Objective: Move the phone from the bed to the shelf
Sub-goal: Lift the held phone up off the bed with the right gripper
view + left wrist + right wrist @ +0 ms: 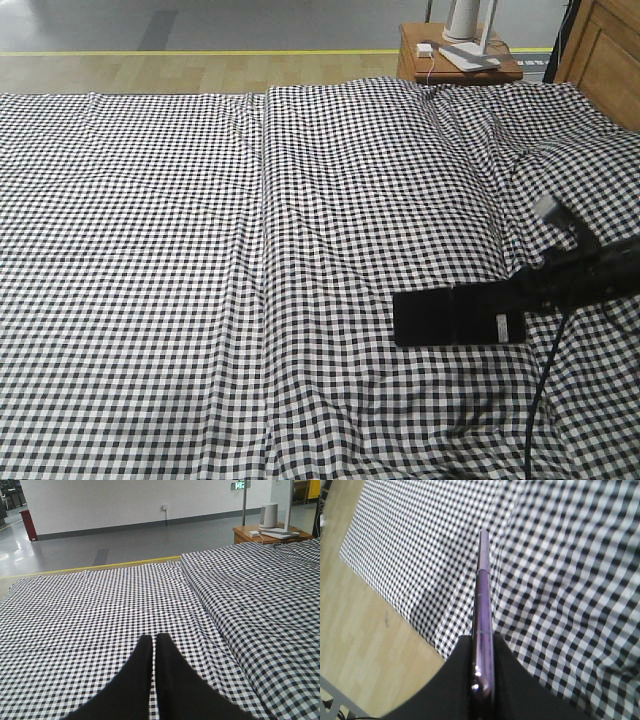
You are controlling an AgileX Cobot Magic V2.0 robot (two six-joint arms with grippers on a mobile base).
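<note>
One arm is on it: the right gripper (482,677) is clamped on the right end of the phone (455,317), at the near right of the bed (150,250). Its long axis runs straight out leftward. The left gripper (154,647) is closed and empty.

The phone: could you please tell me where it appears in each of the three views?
Exterior front: the phone, lower right.
Left wrist: not in view.
Right wrist: centre, edge-on between the fingers.
Shared landmark: the checked sheet of the bed.
</note>
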